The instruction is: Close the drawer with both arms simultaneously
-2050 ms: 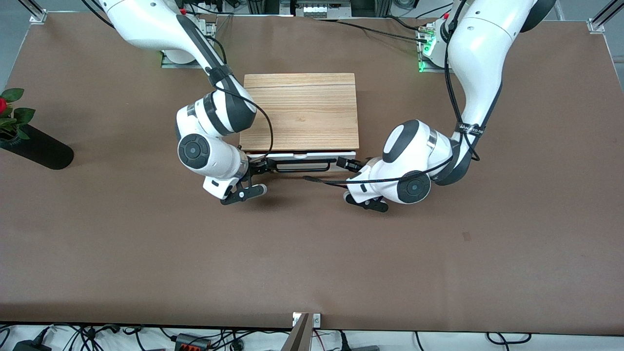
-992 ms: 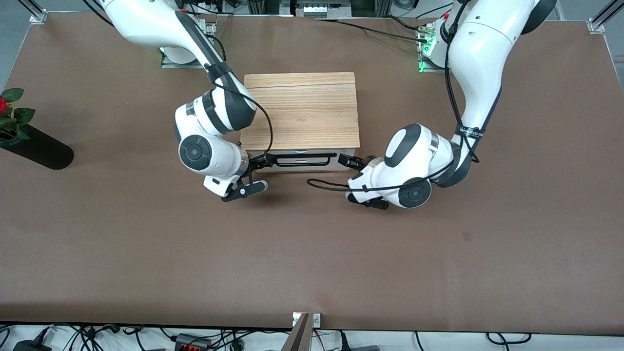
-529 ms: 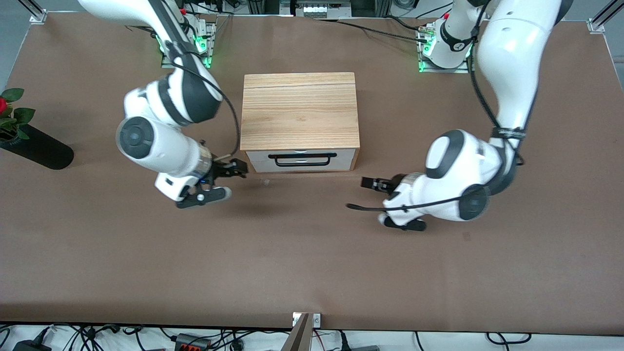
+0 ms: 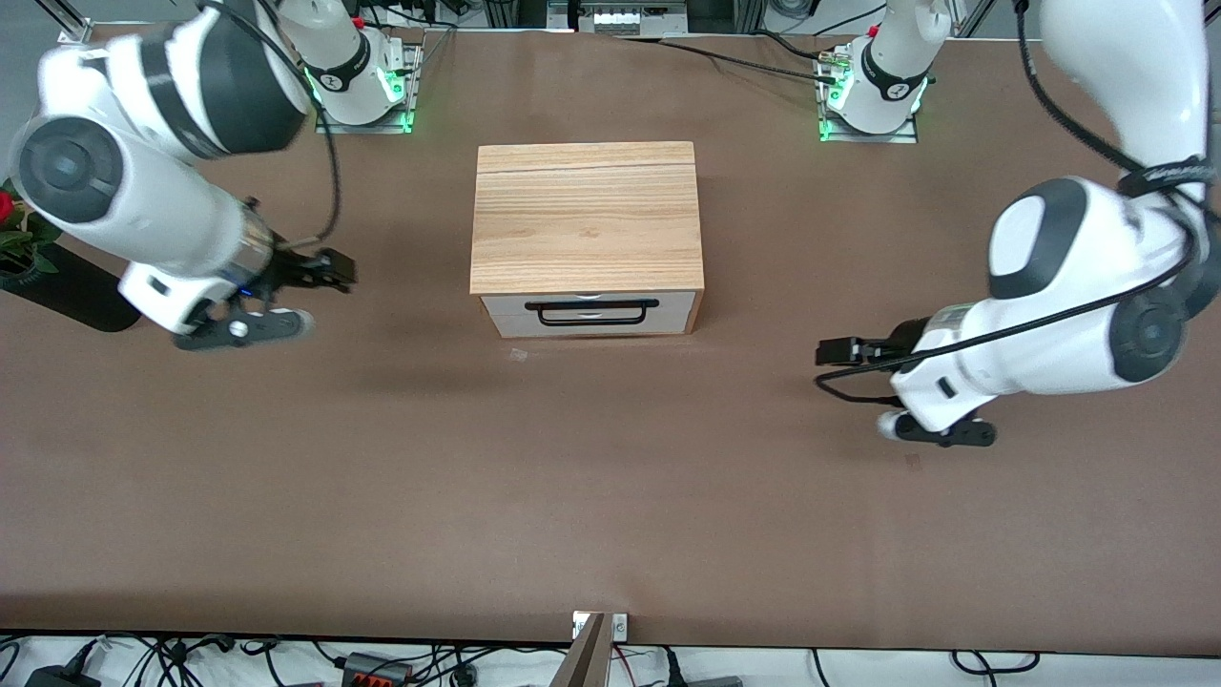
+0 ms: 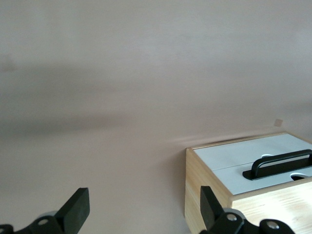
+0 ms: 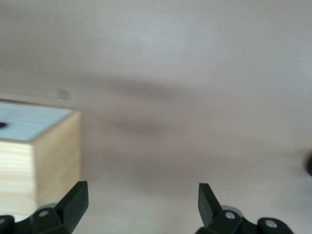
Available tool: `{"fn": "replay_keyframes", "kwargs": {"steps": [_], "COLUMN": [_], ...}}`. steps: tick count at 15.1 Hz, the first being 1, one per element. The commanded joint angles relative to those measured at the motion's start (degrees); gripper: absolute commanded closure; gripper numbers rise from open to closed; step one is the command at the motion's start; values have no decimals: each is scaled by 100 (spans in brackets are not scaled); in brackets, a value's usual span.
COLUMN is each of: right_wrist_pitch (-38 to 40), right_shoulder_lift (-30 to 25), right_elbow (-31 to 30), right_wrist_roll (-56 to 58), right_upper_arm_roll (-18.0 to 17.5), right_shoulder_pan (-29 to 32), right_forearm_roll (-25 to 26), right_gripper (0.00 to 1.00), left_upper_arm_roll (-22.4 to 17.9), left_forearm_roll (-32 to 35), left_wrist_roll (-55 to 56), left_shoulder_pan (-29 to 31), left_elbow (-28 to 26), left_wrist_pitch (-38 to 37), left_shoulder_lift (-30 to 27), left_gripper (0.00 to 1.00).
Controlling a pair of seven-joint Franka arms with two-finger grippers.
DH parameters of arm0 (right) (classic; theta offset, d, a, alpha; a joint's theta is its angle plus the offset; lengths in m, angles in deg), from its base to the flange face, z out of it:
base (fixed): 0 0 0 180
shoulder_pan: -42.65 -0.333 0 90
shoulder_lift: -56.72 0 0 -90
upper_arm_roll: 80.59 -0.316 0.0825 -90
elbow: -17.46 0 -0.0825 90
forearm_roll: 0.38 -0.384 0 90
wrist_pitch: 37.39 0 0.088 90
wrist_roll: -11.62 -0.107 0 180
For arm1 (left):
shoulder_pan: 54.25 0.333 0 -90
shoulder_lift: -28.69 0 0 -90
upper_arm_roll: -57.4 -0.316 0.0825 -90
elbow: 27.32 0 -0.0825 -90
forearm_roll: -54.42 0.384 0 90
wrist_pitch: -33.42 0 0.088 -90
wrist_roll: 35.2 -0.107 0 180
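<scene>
The light-wood box stands mid-table. Its drawer is pushed in, the white front flush with the box, the black bar handle facing the front camera. My left gripper is open and empty over bare table, off toward the left arm's end. My right gripper is open and empty over bare table toward the right arm's end. The left wrist view shows its gripper, the box and the drawer front. The right wrist view shows its gripper and a box corner.
A black vase with a red rose lies at the right arm's end of the brown table, close under the right arm's wrist. A small pale scrap lies just in front of the drawer.
The drawer went from slightly open to fully shut under both grippers. Both arms then drew away from its front, each swinging out toward its own end of the table.
</scene>
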Motion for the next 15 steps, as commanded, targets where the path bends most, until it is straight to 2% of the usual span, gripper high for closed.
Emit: {"fn": "replay_keyframes", "kwargs": {"steps": [1,4,6,9,10,12,13,15], "right_wrist_pitch": [198,233,250,303,407,383,243,-431], "right_shoulder_lift": [84,163,172,-231,-468,-1143,-1469,-1909], "right_elbow": [352,651,941,697,452,-424,-908,-1612], "right_wrist_roll": [17,79,140,123,88,-44,-44,44], "right_upper_arm_roll": [142,406,399,-521,-838,-1375,-1517,-1536], "right_shoulder_pan": [72,310,643,1424,1644,2206,2400,2638], "right_forearm_roll": [331,296,297,270,270,288,296,261], "right_gripper": [0,0,0,0,0,0,0,0], "left_upper_arm_roll": [-50,-41,46,82,178,284,301,302], "left_forearm_roll": [107,159,719,863,872,994,1064,1083], "left_wrist_roll": [366,341,340,419,446,708,727,727], "left_shoulder_pan": [404,801,819,705,705,705,722,758], "left_elbow": [-112,-112,-121,-367,-385,-647,-927,-1777], "left_wrist_pitch": [-346,-470,-837,-866,-865,-848,-726,-305], "left_shoulder_lift": [-431,-966,-1292,-1487,-1504,-1722,-1889,-2468], "left_gripper": [0,0,0,0,0,0,0,0]}}
